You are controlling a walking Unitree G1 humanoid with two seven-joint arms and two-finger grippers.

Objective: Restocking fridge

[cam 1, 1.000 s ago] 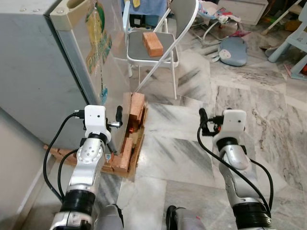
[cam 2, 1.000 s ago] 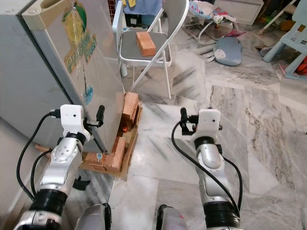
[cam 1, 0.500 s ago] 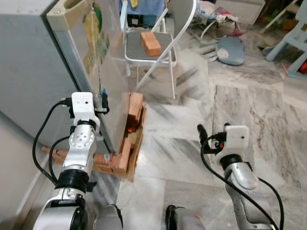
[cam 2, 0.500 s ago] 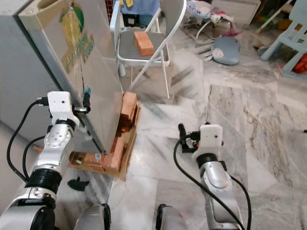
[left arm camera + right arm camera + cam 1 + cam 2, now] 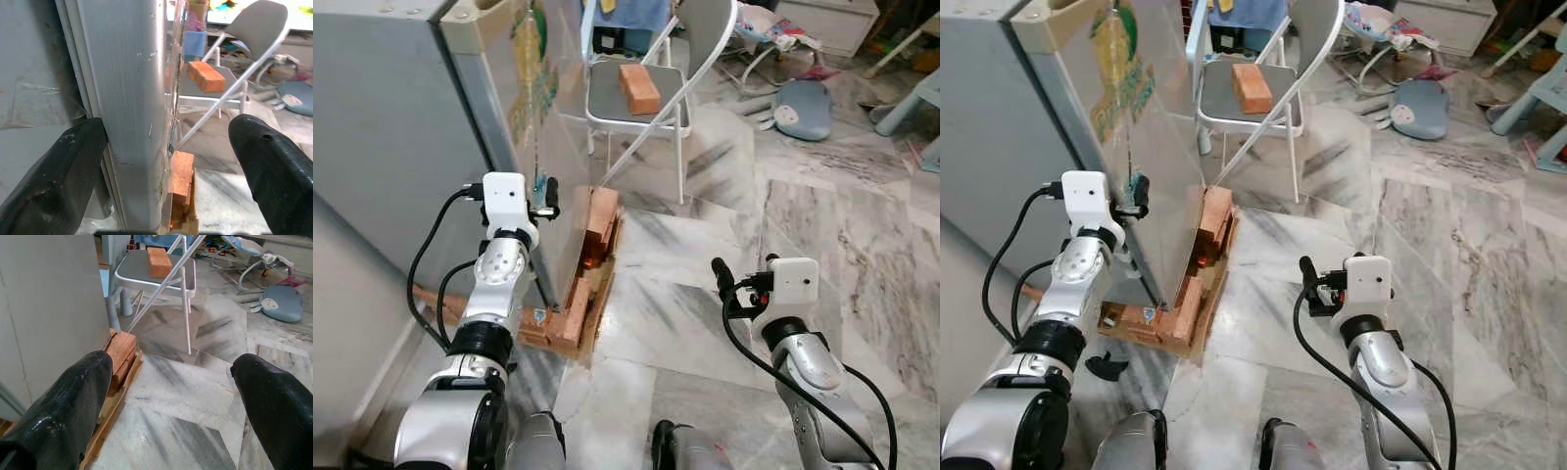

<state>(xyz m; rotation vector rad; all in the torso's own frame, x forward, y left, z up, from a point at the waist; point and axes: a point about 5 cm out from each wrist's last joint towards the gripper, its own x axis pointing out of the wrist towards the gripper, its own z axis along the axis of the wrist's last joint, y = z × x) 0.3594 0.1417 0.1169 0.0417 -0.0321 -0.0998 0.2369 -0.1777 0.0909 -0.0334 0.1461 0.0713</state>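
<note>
Marble floor (image 5: 862, 235), cluttered at 1 o'clock. Fridge (image 5: 401, 147) stood at 10 o'clock on bricks (image 5: 592, 245). Left gripper (image 5: 166, 147) straddled the door edge (image 5: 134, 112), fingers spread; right gripper (image 5: 171, 396) hung released. Risk: fingers slipping off the edge, or a pull rocking the fridge

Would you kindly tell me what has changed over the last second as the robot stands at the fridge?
The left tool moved in to the fridge door's edge, and its open fingers now straddle that edge. The right tool dropped lower and hangs open over the floor. The brick on the chair and the bricks under the fridge stayed put.
</note>
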